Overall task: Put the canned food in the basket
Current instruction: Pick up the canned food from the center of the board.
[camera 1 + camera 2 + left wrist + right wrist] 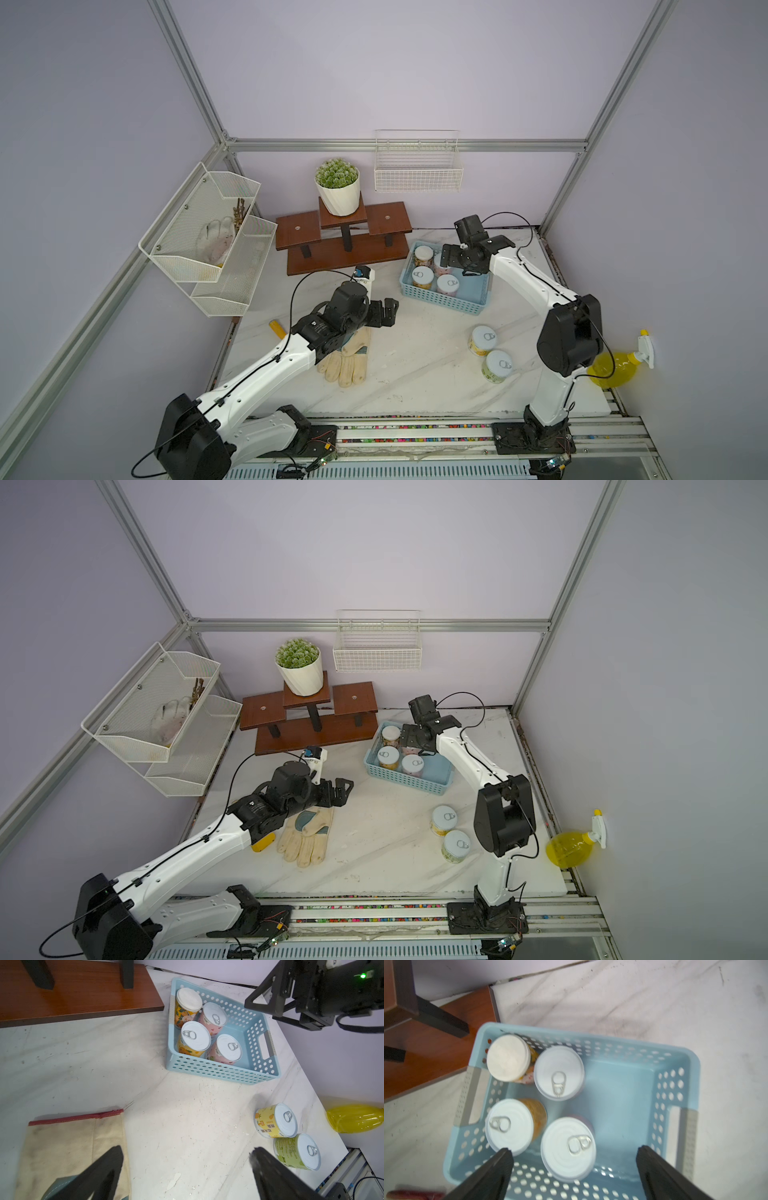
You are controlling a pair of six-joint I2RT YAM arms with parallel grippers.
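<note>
The light blue basket (440,301) (407,781) stands at the back right of the table. Several tins of canned food stand upright inside it: a white-topped one (508,1057), a yellow one (509,1124) and pink ones (568,1148). Two more tins, one yellow (275,1121) (483,340) and one green (299,1152) (497,365), stand touching on the table nearer the front. My right gripper (574,1150) (451,257) hangs open over the basket, holding nothing. My left gripper (187,1148) (388,309) is open above bare table, left of the basket.
A work glove (345,361) lies under my left arm, with a yellow-handled tool (277,329) beside it. A wooden stand (345,253) with a potted plant (337,191) is behind. A mesh rack (208,249), a wire basket (417,170) and a yellow spray bottle (615,370) hang on the walls.
</note>
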